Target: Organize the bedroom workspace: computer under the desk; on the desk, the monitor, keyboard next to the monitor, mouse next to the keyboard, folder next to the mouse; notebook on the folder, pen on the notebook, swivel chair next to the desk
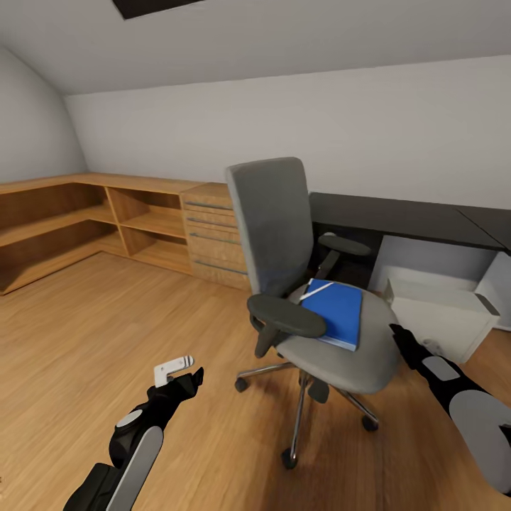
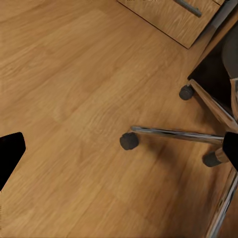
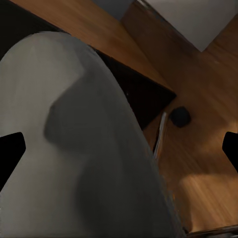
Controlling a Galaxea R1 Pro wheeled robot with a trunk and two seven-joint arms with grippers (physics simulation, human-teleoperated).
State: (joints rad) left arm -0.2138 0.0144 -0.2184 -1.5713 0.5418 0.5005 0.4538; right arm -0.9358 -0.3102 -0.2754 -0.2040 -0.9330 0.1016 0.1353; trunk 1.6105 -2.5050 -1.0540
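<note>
The swivel chair (image 1: 284, 234) stands mid-room on the wood floor, its grey back toward the wall. A bright blue folder (image 1: 337, 312) lies flat on its seat, with a thin white stick across the folder's far corner. Behind the chair runs the black-topped desk (image 1: 404, 216), and the pale boxy computer (image 1: 440, 319) sits on the floor below it. My left gripper (image 1: 181, 375) hangs open, low, left of the chair's chrome base (image 2: 173, 134). My right gripper (image 1: 397, 337) is open at the seat's right edge, close over the grey seat (image 3: 74, 148). Monitor, keyboard, mouse and notebook are out of view.
Light wooden low shelving (image 1: 85, 220) lines the left and back walls, ending in a wooden drawer block (image 1: 213, 238) beside the desk. Open wood floor (image 1: 92, 326) spreads to the left and front. Chair casters (image 2: 129, 141) stick out near my left gripper.
</note>
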